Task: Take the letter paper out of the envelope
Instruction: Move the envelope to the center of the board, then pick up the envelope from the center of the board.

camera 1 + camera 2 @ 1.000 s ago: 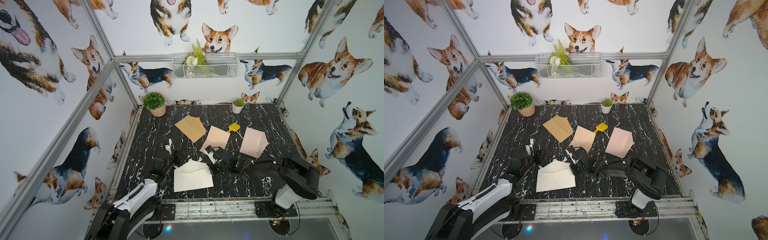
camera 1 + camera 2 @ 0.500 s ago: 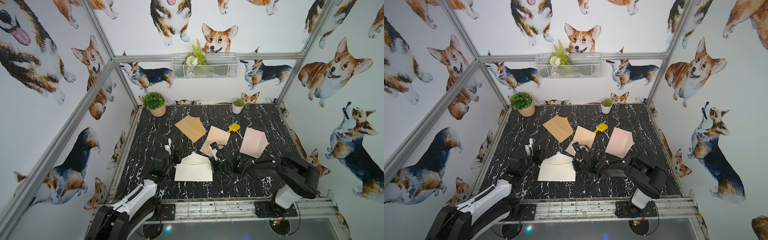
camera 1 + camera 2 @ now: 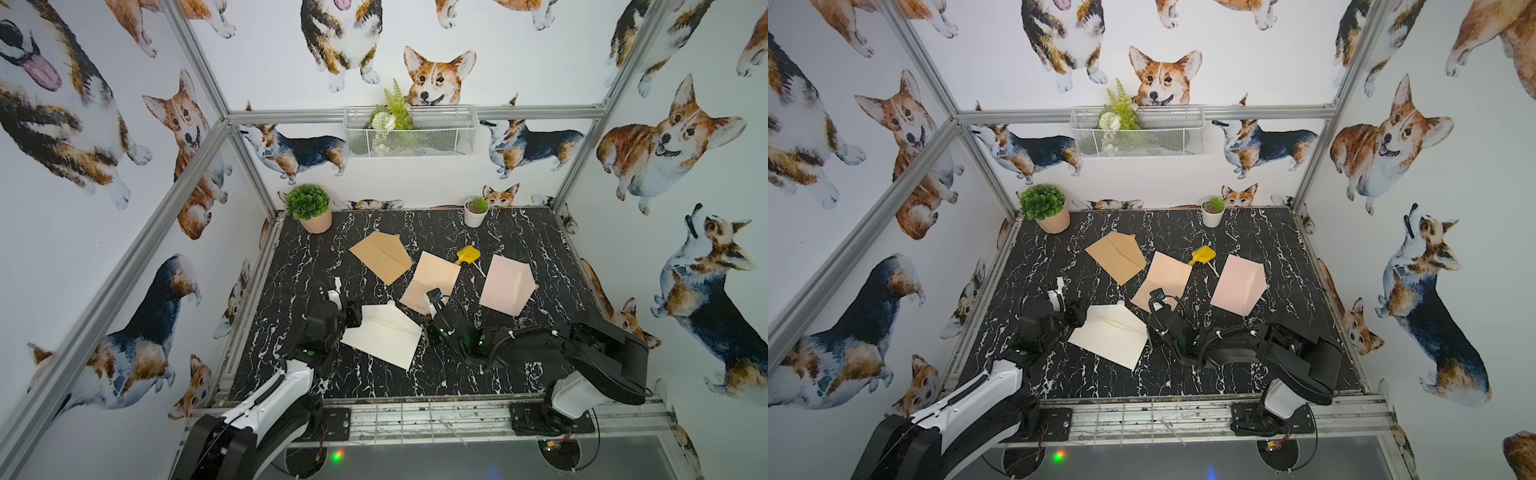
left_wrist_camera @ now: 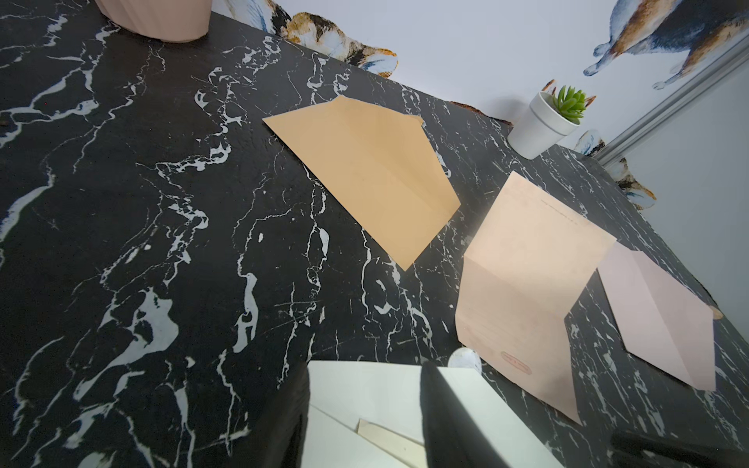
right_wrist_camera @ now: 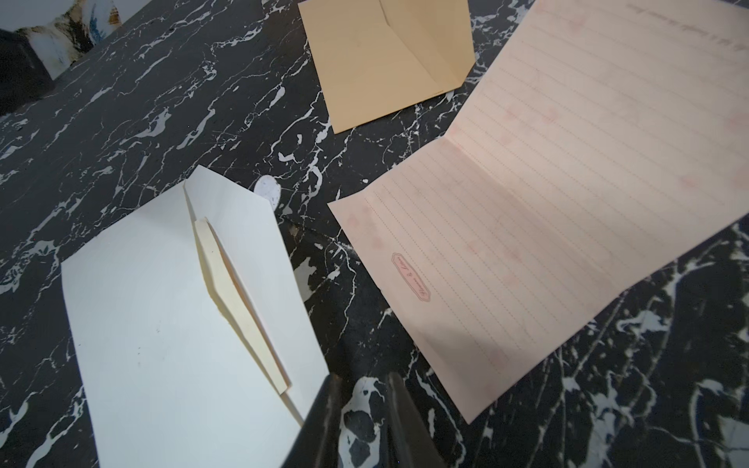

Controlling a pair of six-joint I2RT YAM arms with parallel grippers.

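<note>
Flat white envelope (image 5: 170, 324) lies just beside right gripper (image 5: 363, 383), jaws narrowly parted, empty; letter paper (image 5: 243, 320) peeks out; left gripper (image 4: 364, 377) parted over its corner.

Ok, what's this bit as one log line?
left tool: open, over white envelope | right tool: open, empty, beside white envelope | letter paper: peeking out, mostly inside

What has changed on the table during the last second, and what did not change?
The white envelope turned clockwise seen from above, its left end swinging toward the back. The right pincer, shut beside it before, opened and holds nothing. The left pincer stayed at the envelope's left end. The letter paper remains inside; the tan envelope, peach sheet and pink envelope did not move.
</note>
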